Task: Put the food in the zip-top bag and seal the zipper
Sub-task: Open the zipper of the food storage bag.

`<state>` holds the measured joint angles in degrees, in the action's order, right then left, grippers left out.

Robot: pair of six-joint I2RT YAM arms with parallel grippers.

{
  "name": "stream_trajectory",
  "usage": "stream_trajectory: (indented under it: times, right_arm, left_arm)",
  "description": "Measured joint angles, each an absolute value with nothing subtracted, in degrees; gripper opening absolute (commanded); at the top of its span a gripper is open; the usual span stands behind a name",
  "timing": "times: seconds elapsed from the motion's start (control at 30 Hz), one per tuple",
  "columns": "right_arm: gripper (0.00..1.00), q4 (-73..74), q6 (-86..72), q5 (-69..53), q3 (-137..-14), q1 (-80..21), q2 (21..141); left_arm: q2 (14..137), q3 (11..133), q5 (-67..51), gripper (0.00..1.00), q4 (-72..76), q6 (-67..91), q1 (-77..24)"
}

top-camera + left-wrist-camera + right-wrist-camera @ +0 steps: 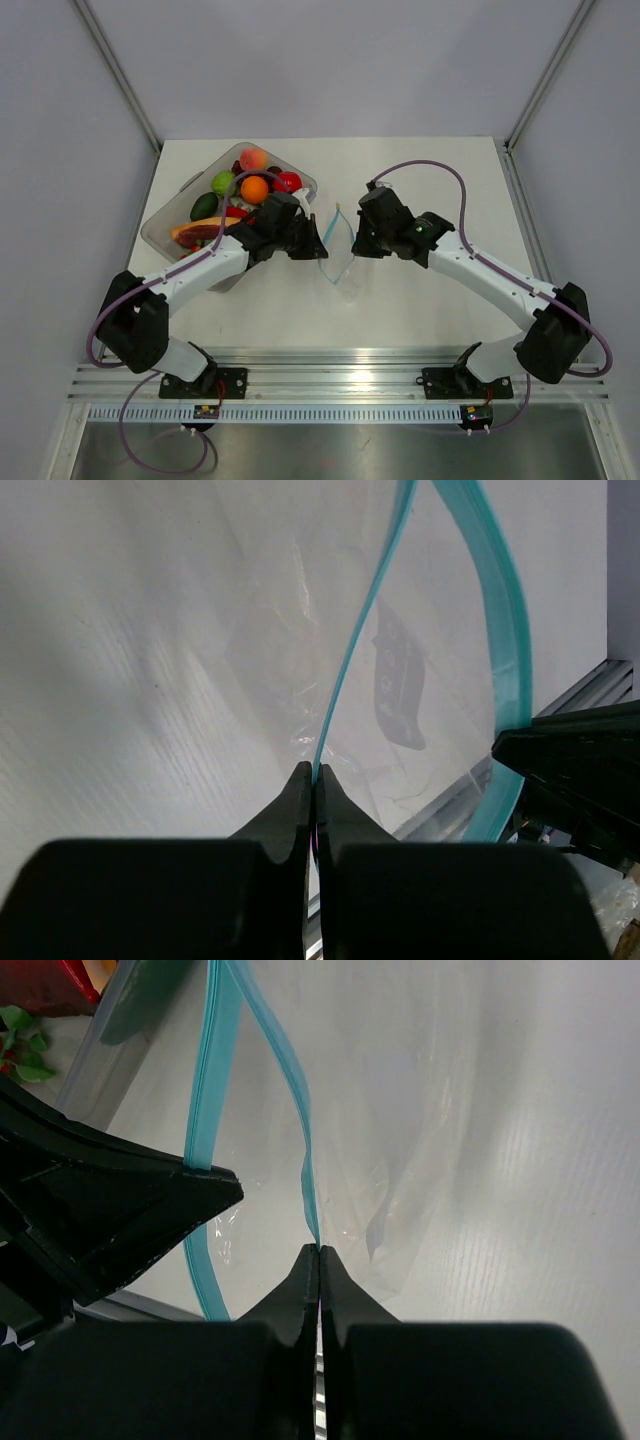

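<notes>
Behind the left fingers, on their outer side, stands the tub point(160, 228) with all the food point(254, 188) inside it; no piece is in the bag yet. The left gripper point(318, 242) has its fingers pressed together on one lip of the zipper point(363, 645), and the blue strip comes straight out from between the tips. Between the two pairs of fingers hangs the bag point(342, 268). Its mouth is pulled into an open leaf shape, and its clear body falls toward the table point(430, 180) on the near side of the fingers. Whether its bottom rests on the table I cannot tell. The right gripper point(357, 240) is closed in the same way on the opposite lip, which rises as a thin blue line from its tips in its own wrist view.

I think the main danger is that both grippers are busy. To fetch food, one of them must let go, and then the soft mouth may fall shut or the bag may drop flat. Each pinch also holds only the thin strip at the very fingertips, so a pull apart that is too strong could let a lip slip out. The same pull could stretch the mouth into a narrow slit. The left arm is close to the tub, and a careless swing could push it.
</notes>
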<state>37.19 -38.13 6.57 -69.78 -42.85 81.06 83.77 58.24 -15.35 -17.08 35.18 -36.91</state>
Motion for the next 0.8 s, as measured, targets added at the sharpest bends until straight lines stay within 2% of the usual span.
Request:
stream_trajectory:
  times: [0.8]
  right_arm:
    - [0.0,40.5,-41.0,15.8,-68.5,-42.9,79.7]
  left_arm:
    - [83.6,58.8,-10.6,0.0,-22.8,30.8,-36.9]
